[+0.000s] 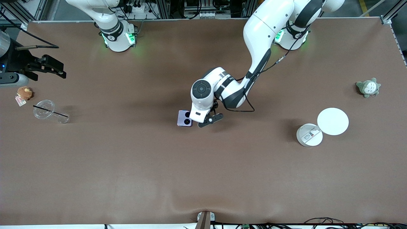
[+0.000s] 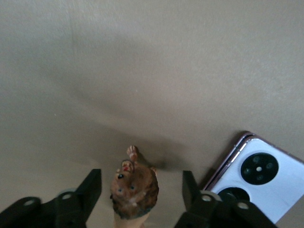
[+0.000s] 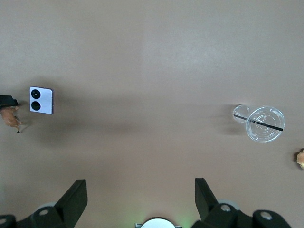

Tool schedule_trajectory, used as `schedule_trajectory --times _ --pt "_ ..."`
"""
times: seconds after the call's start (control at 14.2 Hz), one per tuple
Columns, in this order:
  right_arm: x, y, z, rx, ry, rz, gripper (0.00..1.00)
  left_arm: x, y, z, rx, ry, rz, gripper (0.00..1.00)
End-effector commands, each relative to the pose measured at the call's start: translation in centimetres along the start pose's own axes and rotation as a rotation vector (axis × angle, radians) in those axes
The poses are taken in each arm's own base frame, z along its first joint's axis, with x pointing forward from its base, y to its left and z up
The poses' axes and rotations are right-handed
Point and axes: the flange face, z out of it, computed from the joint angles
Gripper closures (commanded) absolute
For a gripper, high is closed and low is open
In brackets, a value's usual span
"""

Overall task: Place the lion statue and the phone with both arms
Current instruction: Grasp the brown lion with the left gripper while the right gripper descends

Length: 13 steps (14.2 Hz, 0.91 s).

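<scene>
The lion statue (image 2: 134,190) stands on the brown table between the fingers of my left gripper (image 2: 141,183), with a gap on each side. The left gripper is open. In the front view the left hand (image 1: 203,122) hides the statue. The pale lavender phone (image 1: 184,118) lies flat, camera circles up, right beside the left gripper toward the right arm's end; it also shows in the left wrist view (image 2: 259,178). My right gripper (image 3: 141,190) is open and empty, high above the table near its base. Its view shows the phone (image 3: 41,100) and the statue (image 3: 10,117) far off.
A clear cup with a black straw (image 1: 44,109) and a brown plush with a tag (image 1: 24,93) lie at the right arm's end. A white lamp-like object and a grey-green plush (image 1: 368,87) lie at the left arm's end.
</scene>
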Motion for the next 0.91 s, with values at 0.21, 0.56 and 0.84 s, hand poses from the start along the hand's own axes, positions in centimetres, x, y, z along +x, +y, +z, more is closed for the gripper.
schedule_trajectory --times 0.21,0.56,0.84 --pt "2.2 -5.6 4.2 -0.017 -0.085 -0.052 0.00 -0.2 0.6 -1.0 -0.003 0.038 -0.023 0.99" --pt "6.8 -15.5 14.3 -0.035 -0.094 -0.024 0.00 7.0 -2.7 -5.5 0.055 0.156 0.092 1.00" --pt "8.2 -23.2 22.5 -0.010 -0.013 0.030 0.00 16.0 -8.7 -9.4 0.095 0.130 0.271 1.00"
